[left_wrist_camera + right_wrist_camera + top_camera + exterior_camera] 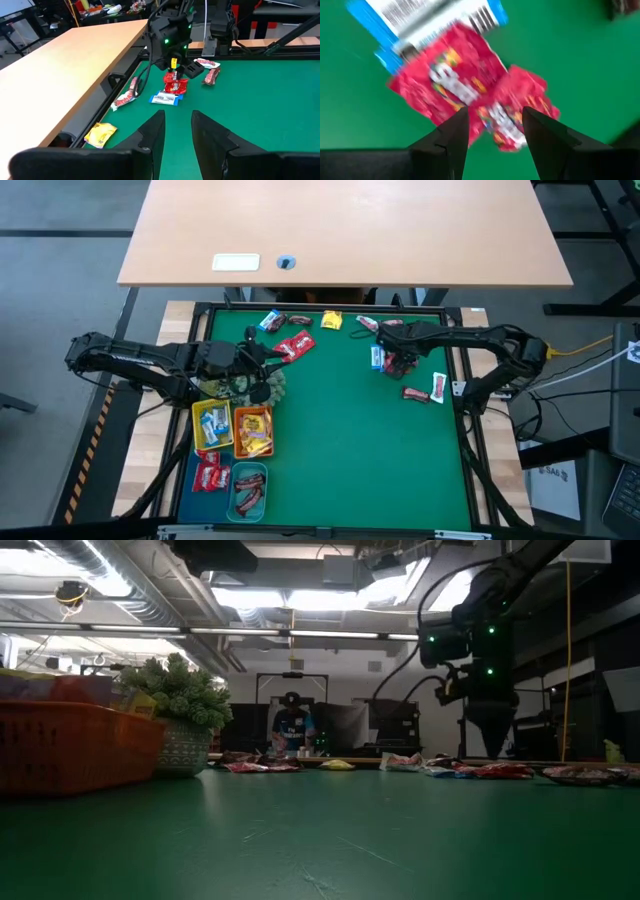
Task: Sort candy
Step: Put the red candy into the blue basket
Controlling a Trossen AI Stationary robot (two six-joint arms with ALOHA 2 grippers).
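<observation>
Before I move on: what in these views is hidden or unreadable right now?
- Left gripper, high view: sits over the plant ball, hiding part of it.
- Red packets, right wrist view: blurred, print unreadable; right gripper open just above, contact unclear.
- Trays: in the low view the orange tray blocks the rest.
- Far candy, low view: too small to sort by type.
</observation>
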